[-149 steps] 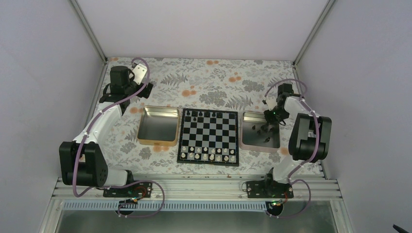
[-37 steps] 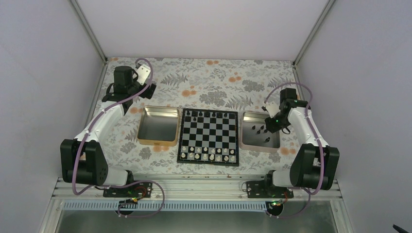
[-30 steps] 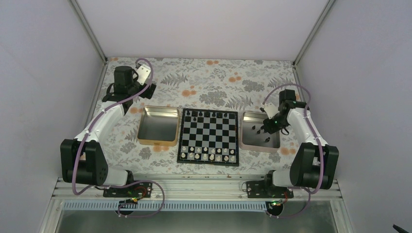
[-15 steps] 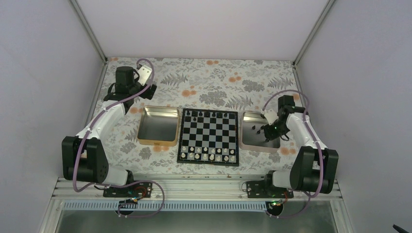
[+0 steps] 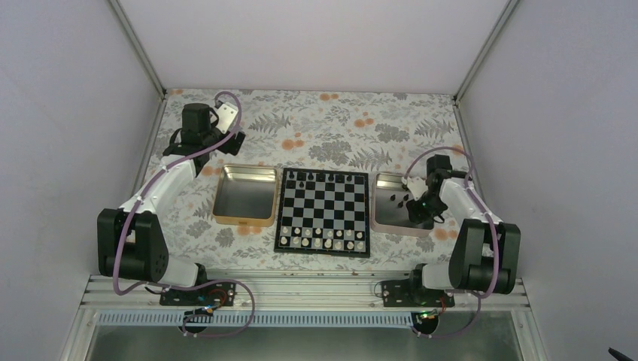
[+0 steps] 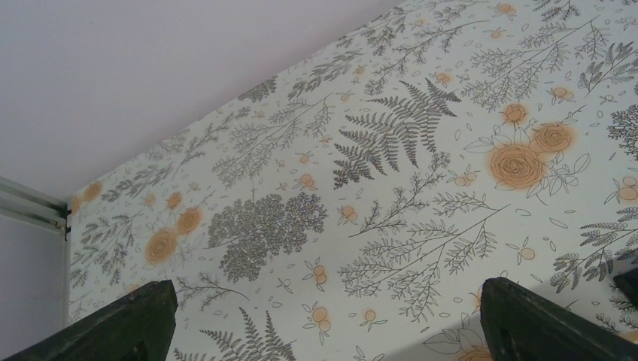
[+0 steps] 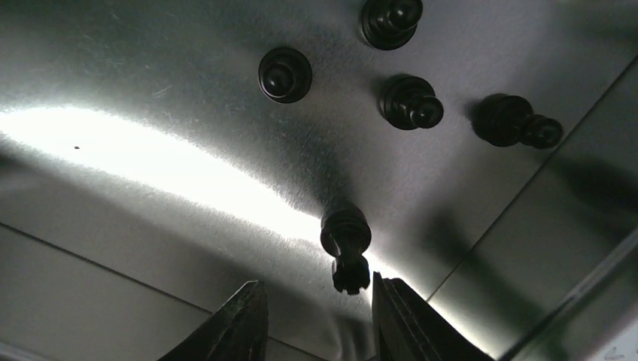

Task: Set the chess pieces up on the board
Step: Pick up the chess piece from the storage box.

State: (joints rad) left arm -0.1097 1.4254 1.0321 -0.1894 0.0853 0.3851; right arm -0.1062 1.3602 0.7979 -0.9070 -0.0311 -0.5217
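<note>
The board [image 5: 322, 203] is lying in the middle of the flower-patterned worktop [image 5: 331, 124], between a gold tray [image 5: 242, 197] on its left and a silver tray [image 5: 385, 219] on its right, each just beside it. A few black chess pieces [image 5: 312, 177] are standing along the board's far row. Small white pieces [image 5: 320, 238] are filling the two near rows. They are too small in the overhead view to count.

The right end effector [image 5: 416, 211] is hanging low inside the silver tray, near its right wall. In the right wrist view its two fingers [image 7: 244, 320] are standing apart, released and gripping nothing. One black piece [image 7: 344, 239] is standing upright on the tray floor just ahead of the fingertips. Its top is in line with the gap between them, and neither finger is pressing on it. Four more black pieces are resting farther along the tray floor, well apart from the fingers: three in a loose row [image 7: 410, 101] and one at the top edge of the view [image 7: 391, 19].

The left end effector [image 5: 233, 138] is hovering over the far left part of the worktop, well away from the board and beyond the gold tray. Its fingers [image 6: 143, 316] are spread wide at the two lower corners of the left wrist view. Only the patterned cloth [image 6: 391, 150] is showing between them, so it is released and empty.
</note>
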